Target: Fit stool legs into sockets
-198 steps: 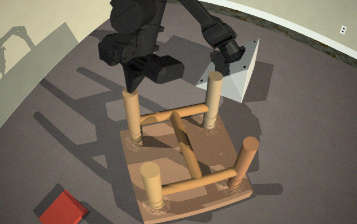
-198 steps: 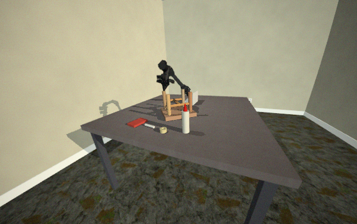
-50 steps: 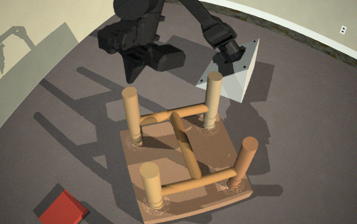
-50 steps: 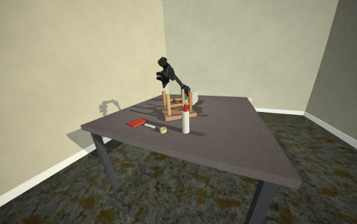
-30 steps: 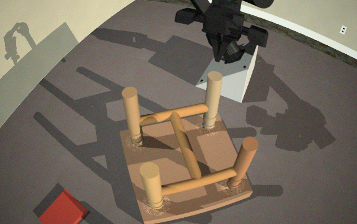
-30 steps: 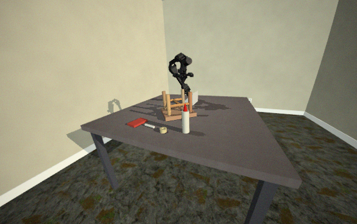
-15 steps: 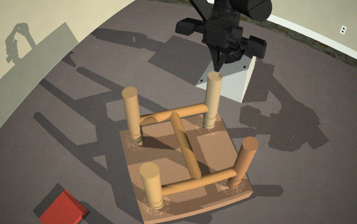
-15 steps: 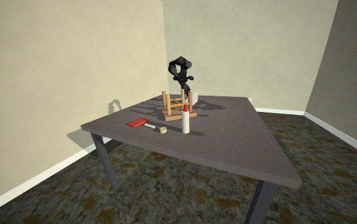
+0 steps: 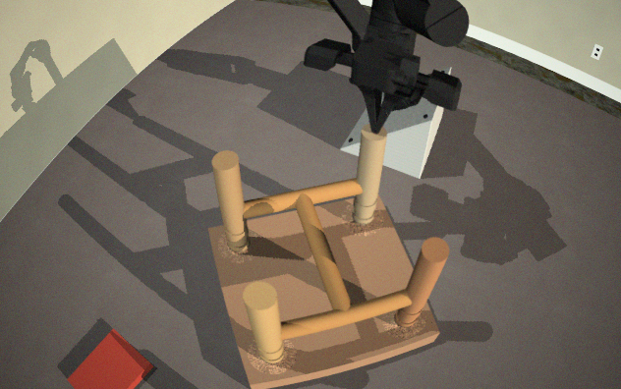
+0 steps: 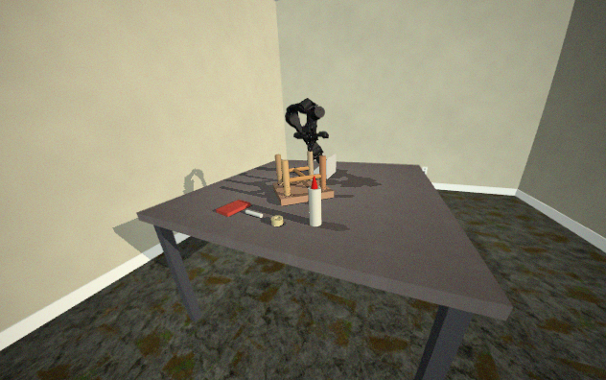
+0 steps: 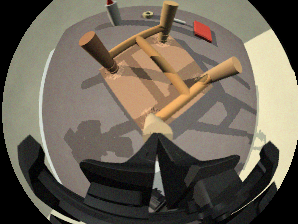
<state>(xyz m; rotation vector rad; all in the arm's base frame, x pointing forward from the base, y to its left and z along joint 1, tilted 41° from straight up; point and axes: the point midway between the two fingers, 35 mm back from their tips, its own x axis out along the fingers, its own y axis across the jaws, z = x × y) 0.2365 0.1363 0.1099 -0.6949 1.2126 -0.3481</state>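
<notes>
A plain room of unclear kind, pale bare walls (image 10: 431,86), white baseboard (image 10: 479,188), mottled dark floor (image 10: 268,317), wall outlet (image 9: 596,51), one grey table (image 10: 384,249) with robot arm (image 9: 385,54) (image 10: 307,117), maybe for testing.
</notes>
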